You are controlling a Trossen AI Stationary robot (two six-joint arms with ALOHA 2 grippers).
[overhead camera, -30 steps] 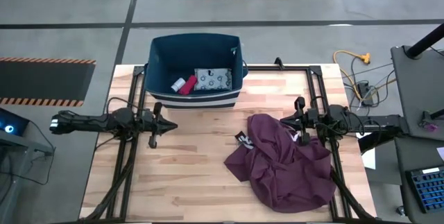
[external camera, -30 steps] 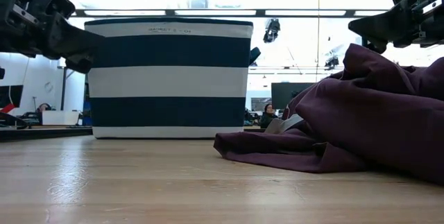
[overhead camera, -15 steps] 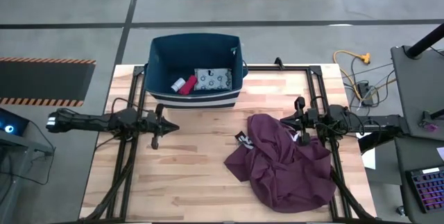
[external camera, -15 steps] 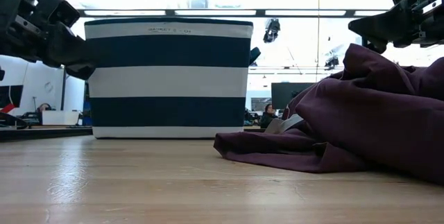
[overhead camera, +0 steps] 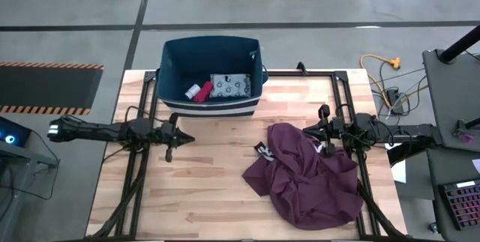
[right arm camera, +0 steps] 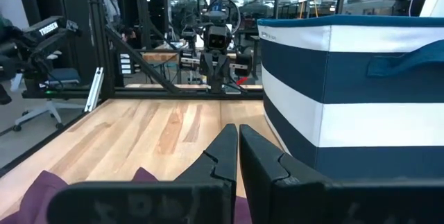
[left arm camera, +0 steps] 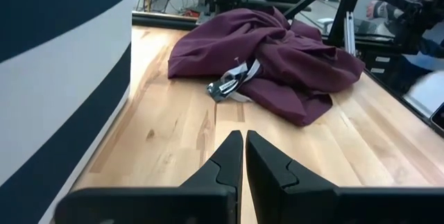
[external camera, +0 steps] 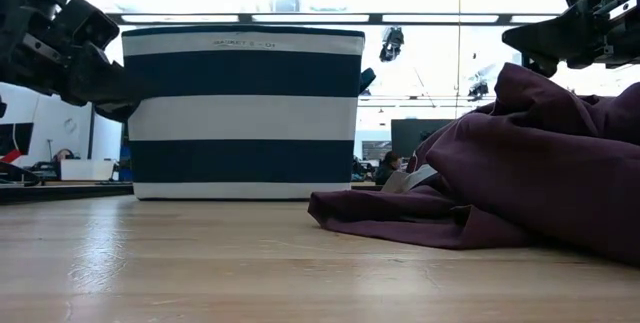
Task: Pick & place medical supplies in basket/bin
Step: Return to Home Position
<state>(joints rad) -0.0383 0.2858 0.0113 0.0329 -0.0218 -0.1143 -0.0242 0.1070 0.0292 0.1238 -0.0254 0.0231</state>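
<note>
The dark-blue bin (overhead camera: 210,51) with a white stripe stands at the table's far edge, left of the middle. Inside it lie the pale-blue dotted packet (overhead camera: 229,86), the red piece (overhead camera: 203,92) and a white cylinder (overhead camera: 193,91); a second cylinder does not show. My left gripper (overhead camera: 187,137) hovers shut in front of the bin's near left corner, above the table, and shows shut in its wrist view (left arm camera: 244,135). My right gripper (overhead camera: 306,131) hovers shut over the far edge of the maroon cloth (overhead camera: 304,174), as its wrist view (right arm camera: 238,128) also shows.
The maroon cloth (external camera: 500,183) lies crumpled on the table's right half, with a grey label (left arm camera: 232,85) at its left edge. Black frame rails (overhead camera: 142,107) run along both sides of the table. Bare wood (overhead camera: 210,174) lies between the bin and the near edge.
My left gripper has sunk a little in front of the bin's near left corner and stayed shut. The right arm, the cloth and the bin's contents have kept still.
</note>
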